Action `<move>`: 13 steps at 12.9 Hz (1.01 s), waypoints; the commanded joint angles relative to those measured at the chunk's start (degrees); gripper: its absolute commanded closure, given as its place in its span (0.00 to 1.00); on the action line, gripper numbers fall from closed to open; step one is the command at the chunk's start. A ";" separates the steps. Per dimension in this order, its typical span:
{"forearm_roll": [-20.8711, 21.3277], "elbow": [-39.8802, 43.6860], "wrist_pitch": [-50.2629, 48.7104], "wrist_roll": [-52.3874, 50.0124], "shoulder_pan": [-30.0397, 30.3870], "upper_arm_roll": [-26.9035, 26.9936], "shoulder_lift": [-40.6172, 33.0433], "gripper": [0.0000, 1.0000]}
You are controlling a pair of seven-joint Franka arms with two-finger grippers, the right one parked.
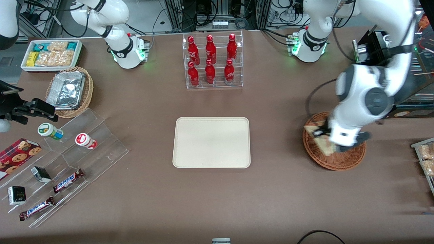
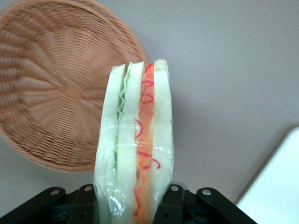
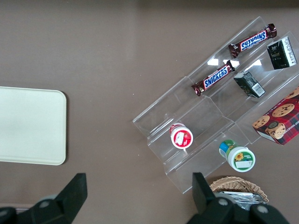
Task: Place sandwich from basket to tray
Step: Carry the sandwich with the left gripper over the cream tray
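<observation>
The sandwich (image 2: 135, 149), a white-bread wedge with green and red-orange filling wrapped in clear film, stands upright between the black fingers (image 2: 175, 205) of my left gripper (image 2: 135, 205), which is shut on it. In the front view the gripper (image 1: 325, 137) holds the sandwich (image 1: 324, 146) just above the reddish-brown wicker basket (image 1: 334, 161), toward the working arm's end of the table. The wrist view shows the basket (image 2: 56, 93) below the sandwich with nothing in it. The cream tray (image 1: 212, 142) lies bare at the table's middle; a corner of the tray (image 2: 280, 186) shows in the wrist view.
A clear rack of red bottles (image 1: 213, 61) stands farther from the camera than the tray. Toward the parked arm's end are a stepped acrylic shelf with snacks (image 1: 67, 159), a tan basket of foil containers (image 1: 69, 91) and a white snack bin (image 1: 51, 54). A black appliance (image 1: 407, 95) stands beside the basket.
</observation>
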 commanded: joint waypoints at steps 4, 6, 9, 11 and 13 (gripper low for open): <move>-0.56 9.22 -0.19 2.24 -12.55 0.58 10.56 0.62; -3.18 14.05 -0.19 1.72 -16.51 0.57 15.31 0.60; -3.19 14.78 4.53 2.77 -19.16 0.31 18.66 0.60; -3.19 15.21 10.59 2.68 -20.48 -0.74 21.83 0.60; -2.84 15.30 12.12 3.03 -22.06 -0.74 22.98 0.59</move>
